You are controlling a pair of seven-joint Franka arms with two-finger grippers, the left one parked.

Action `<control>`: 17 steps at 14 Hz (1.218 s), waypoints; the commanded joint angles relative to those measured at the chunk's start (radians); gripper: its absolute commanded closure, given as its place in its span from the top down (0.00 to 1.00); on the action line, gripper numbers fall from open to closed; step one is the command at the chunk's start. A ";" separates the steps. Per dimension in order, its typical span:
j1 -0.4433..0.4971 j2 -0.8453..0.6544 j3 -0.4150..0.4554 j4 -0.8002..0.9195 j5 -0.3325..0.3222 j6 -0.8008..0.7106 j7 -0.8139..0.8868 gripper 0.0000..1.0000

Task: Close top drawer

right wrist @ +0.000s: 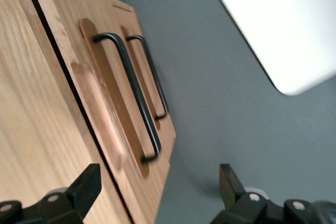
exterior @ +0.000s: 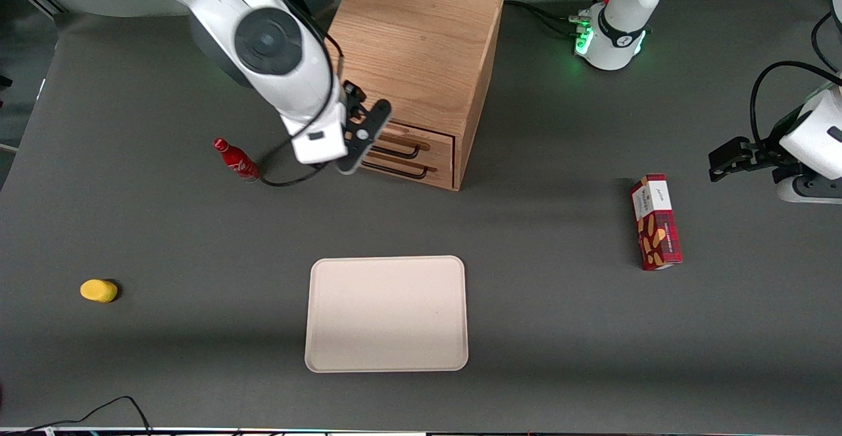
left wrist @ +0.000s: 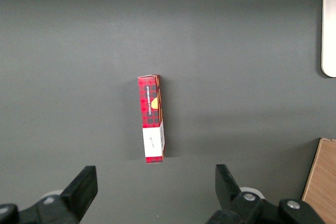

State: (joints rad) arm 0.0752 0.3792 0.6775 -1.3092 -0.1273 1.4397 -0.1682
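Observation:
The light oak cabinet [exterior: 421,41] stands toward the back of the table. Its top drawer [exterior: 421,141] looks pushed in, its front about flush with the cabinet front. In the right wrist view the top drawer's black wire handle [right wrist: 131,98] runs beside a raised wooden strip [right wrist: 97,108], and the lower drawer's handle [right wrist: 152,82] lies alongside. My right gripper [exterior: 362,137] is open and empty. It sits high above the drawer fronts, at their end toward the working arm. In the right wrist view the gripper [right wrist: 157,187] straddles the cabinet front's edge.
A red bottle [exterior: 235,160] lies on the table, toward the working arm's end, with a black cable next to it. A beige tray [exterior: 387,313] lies nearer the camera. A yellow object [exterior: 99,290] and a red box [exterior: 655,221] sit toward opposite table ends.

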 commanded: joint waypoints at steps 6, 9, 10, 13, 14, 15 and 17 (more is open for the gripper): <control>-0.012 -0.223 -0.353 0.007 0.023 -0.053 0.326 1.00; -0.018 -0.224 -0.499 0.005 0.035 -0.030 0.317 1.00; -0.020 -0.220 -0.545 0.005 0.043 -0.028 0.303 1.00; -0.025 -0.236 -0.579 -0.031 0.044 -0.028 0.289 1.00; -0.037 -0.246 -0.585 -0.054 0.047 -0.016 0.289 1.00; -0.051 -0.272 -0.590 -0.109 0.079 0.019 0.286 1.00; -0.054 -0.383 -0.634 -0.307 0.133 0.161 0.280 1.00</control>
State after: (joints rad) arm 0.0313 0.1341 0.0790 -1.3965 -0.0469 1.4766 0.1179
